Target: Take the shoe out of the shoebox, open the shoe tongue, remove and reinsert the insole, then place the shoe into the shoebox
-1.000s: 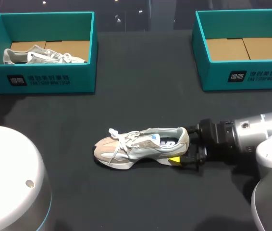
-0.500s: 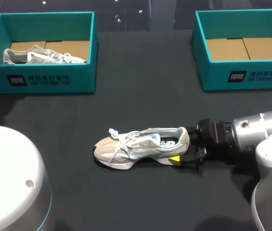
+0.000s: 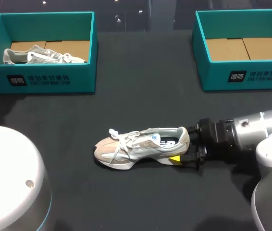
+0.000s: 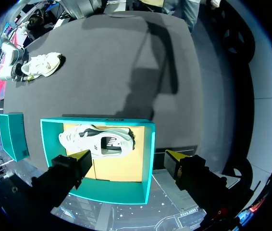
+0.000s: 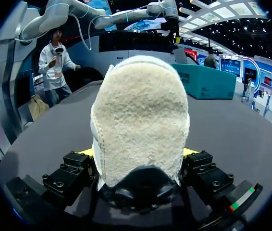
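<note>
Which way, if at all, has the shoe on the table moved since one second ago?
No, it has not moved. The shoe keeps the same gap to the left shoebox, its heel held by the right gripper.

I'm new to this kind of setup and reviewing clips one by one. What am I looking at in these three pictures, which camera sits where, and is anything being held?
This is a robot with two arms at a black table. The wide picture looks down from above and behind the robot. The two round ones come from a camera on each wrist. In the middle of the table stands a beige and white laced sneaker. The right gripper clasps its heel from both sides, and the right wrist view shows that fuzzy heel close up. The left gripper hangs open above a teal cardboard shoebox with a second pale sneaker inside. The other teal shoebox, far right, shows only its cardboard floor.
</note>
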Robot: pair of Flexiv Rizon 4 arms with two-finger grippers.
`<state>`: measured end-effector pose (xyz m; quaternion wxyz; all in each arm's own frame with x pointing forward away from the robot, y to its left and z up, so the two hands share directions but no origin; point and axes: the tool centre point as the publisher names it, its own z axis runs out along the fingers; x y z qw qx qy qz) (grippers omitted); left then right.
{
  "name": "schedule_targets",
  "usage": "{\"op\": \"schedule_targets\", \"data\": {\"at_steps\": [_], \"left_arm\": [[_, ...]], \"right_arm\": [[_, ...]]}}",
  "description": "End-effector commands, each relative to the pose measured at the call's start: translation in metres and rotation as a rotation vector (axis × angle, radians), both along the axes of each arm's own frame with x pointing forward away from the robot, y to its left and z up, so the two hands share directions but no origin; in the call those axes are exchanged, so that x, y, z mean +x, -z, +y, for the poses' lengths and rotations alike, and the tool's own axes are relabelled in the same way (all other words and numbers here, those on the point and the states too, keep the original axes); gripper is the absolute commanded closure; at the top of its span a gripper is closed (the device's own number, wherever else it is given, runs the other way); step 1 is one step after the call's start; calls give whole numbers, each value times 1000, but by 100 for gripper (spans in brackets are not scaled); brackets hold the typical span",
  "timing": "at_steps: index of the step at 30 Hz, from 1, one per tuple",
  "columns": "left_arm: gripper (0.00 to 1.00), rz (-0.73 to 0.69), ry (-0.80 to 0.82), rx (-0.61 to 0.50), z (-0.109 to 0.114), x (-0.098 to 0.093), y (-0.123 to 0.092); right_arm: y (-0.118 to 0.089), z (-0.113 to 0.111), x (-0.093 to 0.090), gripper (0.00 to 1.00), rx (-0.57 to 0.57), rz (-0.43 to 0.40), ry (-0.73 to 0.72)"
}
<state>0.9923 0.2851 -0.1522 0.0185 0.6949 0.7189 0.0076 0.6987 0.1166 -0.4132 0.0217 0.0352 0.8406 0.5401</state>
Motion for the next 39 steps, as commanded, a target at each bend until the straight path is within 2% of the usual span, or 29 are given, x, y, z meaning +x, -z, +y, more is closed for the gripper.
{"op": "schedule_targets", "data": {"at_steps": [1, 12, 15, 19, 20, 26, 29, 30, 35, 39], "left_arm": [[0, 1, 1, 2, 0, 1, -1], [0, 1, 1, 2, 0, 1, -1], [0, -138, -169, 55, -25, -9, 1], [0, -120, -404, 26, -55, -32, -4], [0, -76, -455, 6, -61, -40, -4], [0, -29, -696, -14, -95, -83, 5], [0, -34, -852, -26, -112, -99, 8], [0, 6, -890, -40, -118, -105, 9], [0, 23, -991, -55, -149, -133, 12], [0, 29, -1007, -57, -177, -157, 18]], "right_arm": [[-1, 0, -1, 100, -5, 0, 0], [-1, 0, -1, 100, -5, 0, 0], [-1, 0, -1, 100, -5, 0, 0], [-1, 0, -1, 100, -5, 0, 0], [-1, 0, -1, 100, -5, 0, 0], [-1, 0, -1, 100, -5, 0, 0], [-1, 0, -1, 100, -5, 0, 0], [-1, 0, -1, 100, -5, 0, 0], [-1, 0, -1, 100, -5, 0, 0], [-1, 0, -1, 100, -5, 0, 0]]}}
